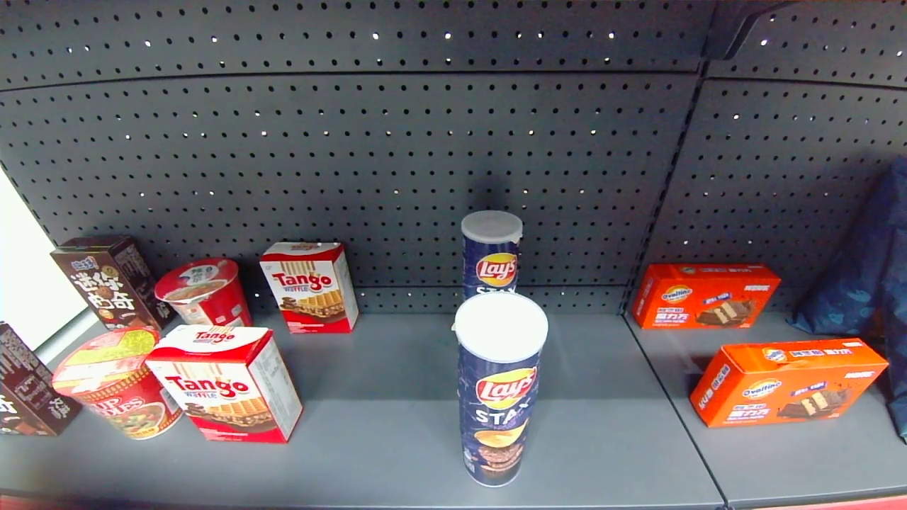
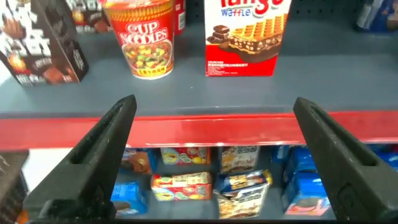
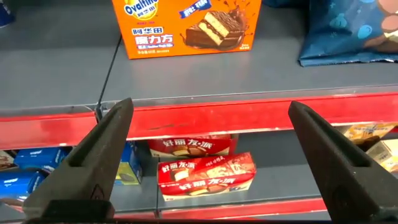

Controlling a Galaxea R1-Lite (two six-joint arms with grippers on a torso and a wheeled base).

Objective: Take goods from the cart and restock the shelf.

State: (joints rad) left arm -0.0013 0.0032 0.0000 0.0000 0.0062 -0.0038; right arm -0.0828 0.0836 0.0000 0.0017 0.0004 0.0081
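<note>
The grey shelf (image 1: 397, 397) holds two tall blue chip cans, one at the front (image 1: 499, 389) and one behind it (image 1: 491, 255). Left of them stand two red wafer boxes (image 1: 227, 386) (image 1: 310, 285), two cup noodles (image 1: 117, 382) (image 1: 204, 290) and brown boxes (image 1: 110, 280). My left gripper (image 2: 214, 106) hangs open and empty before the shelf's red front edge (image 2: 205, 130), below a cup noodle (image 2: 142, 37) and a wafer box (image 2: 245, 37). My right gripper (image 3: 210, 106) is open and empty too, facing the red edge (image 3: 205, 118) under an orange box (image 3: 186, 25).
Two orange cake boxes (image 1: 705, 294) (image 1: 786, 382) and a blue bag (image 1: 864, 262) fill the right bay. A perforated back panel (image 1: 397, 156) closes the shelf. The lower shelf carries blue packets (image 2: 305, 186) and red boxes (image 3: 205, 177).
</note>
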